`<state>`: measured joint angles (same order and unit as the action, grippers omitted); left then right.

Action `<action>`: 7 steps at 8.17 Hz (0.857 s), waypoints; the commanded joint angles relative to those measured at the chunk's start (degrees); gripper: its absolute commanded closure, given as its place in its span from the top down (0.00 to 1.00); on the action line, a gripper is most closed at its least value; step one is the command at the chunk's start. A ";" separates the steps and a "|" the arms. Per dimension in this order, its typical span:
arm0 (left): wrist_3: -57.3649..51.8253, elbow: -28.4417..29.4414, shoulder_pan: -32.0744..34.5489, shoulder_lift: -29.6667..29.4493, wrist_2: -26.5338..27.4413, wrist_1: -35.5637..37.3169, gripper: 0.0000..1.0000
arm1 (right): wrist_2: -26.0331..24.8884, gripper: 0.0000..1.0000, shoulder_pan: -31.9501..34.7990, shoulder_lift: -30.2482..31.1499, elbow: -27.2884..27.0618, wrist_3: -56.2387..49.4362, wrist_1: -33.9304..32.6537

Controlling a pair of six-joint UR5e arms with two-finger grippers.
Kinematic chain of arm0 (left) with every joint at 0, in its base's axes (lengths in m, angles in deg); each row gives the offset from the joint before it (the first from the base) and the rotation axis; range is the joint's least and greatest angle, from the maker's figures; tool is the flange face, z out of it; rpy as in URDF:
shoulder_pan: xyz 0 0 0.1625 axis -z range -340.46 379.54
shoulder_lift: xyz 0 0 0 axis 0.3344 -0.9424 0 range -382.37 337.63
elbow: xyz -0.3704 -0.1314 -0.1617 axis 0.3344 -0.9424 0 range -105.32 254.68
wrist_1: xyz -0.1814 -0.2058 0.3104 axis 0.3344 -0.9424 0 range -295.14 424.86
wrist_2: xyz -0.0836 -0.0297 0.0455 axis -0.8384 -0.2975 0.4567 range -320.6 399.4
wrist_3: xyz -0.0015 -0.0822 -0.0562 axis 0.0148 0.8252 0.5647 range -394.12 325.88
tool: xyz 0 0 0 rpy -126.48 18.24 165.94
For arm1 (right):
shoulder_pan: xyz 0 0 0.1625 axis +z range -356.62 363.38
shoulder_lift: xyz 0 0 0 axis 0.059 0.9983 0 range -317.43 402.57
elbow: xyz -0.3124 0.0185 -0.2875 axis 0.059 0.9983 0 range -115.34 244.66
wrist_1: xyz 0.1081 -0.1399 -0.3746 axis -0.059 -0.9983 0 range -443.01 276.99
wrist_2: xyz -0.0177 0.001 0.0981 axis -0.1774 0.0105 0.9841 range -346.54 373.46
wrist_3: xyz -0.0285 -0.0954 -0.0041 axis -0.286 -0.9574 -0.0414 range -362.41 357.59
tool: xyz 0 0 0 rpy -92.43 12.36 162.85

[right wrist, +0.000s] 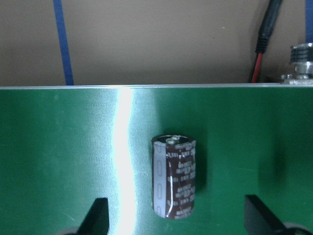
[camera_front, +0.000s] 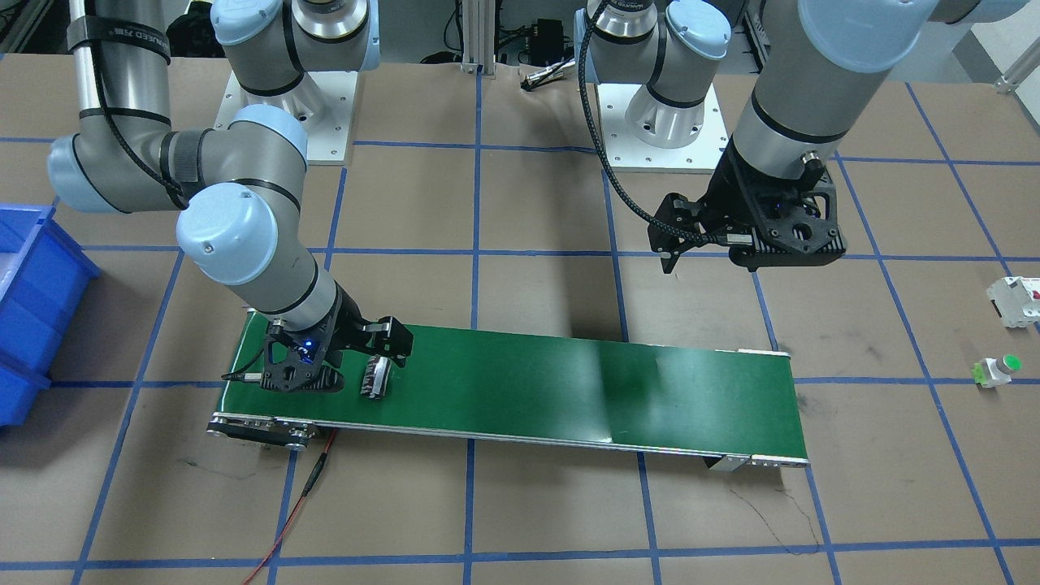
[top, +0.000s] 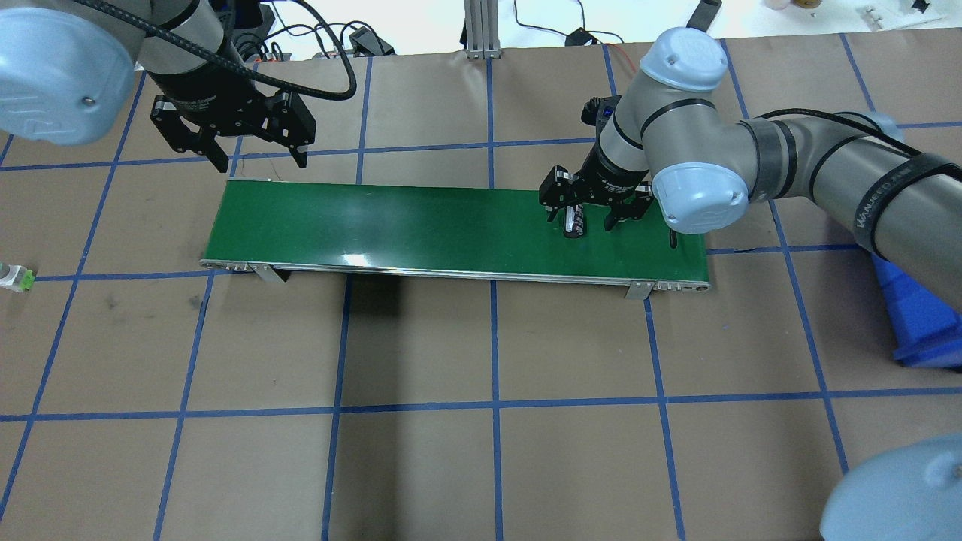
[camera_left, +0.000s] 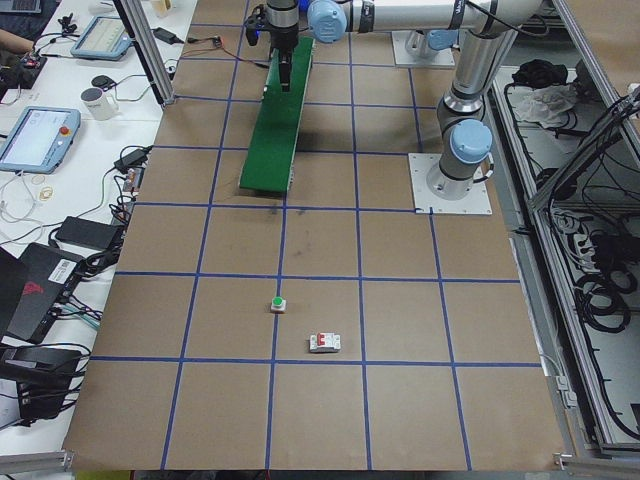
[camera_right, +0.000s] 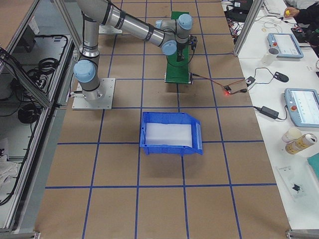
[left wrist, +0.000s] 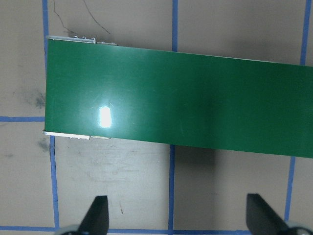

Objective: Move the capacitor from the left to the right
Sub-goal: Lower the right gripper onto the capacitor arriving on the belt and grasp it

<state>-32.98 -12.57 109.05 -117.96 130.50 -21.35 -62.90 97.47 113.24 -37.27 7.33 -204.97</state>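
The capacitor (right wrist: 174, 178), a stubby dark brown cylinder with a pale grey stripe, lies on its side on the green conveyor belt (top: 413, 225) near the belt's end on my right; it also shows in the overhead view (top: 575, 222) and the front view (camera_front: 376, 378). My right gripper (right wrist: 178, 220) is open and low over the belt, with a finger on each side of the capacitor and touching neither (top: 585, 216). My left gripper (top: 261, 159) is open and empty, held above the table beside the belt's long edge, near its other end (left wrist: 178, 218).
A blue bin (top: 917, 323) stands on the table on my right, beyond the belt's end. A white boxy block with a red mark (camera_front: 1016, 301) and a small white button with a green cap (camera_front: 998, 371) lie far out on my left. A red cable (camera_front: 301, 496) runs from the belt's right end.
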 commanded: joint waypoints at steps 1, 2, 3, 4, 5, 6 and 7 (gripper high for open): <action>0.00 -0.02 -0.04 0.24 0.04 0.08 1.00 | -5.27 0.51 0.04 -1.32 0.16 -0.51 -0.11; -0.09 -0.02 -0.04 0.24 -0.05 -0.01 1.00 | -6.26 0.22 0.04 -1.14 0.33 -0.77 -0.03; -0.09 -0.02 -0.04 0.32 -0.05 -0.01 1.00 | -8.09 0.00 -0.04 -1.14 0.59 -2.86 0.24; -0.09 -0.02 -0.04 0.50 0.04 -0.10 1.00 | -10.81 0.00 -0.13 -1.06 1.73 -4.62 0.32; -0.09 -0.02 -0.13 0.50 -0.05 0.08 1.00 | -12.40 0.00 -0.48 -0.36 3.57 -5.07 1.37; -0.09 -0.02 -0.13 0.59 -0.05 -0.01 1.00 | -14.25 0.00 -2.05 1.39 4.98 -7.60 5.47; -0.09 -0.02 -0.13 0.59 -0.05 -0.01 1.00 | -14.52 0.00 -5.02 3.49 5.51 -10.85 8.21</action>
<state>-33.06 -12.60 108.94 -117.44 130.47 -21.35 -75.45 96.25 113.60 -33.57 1.30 -201.89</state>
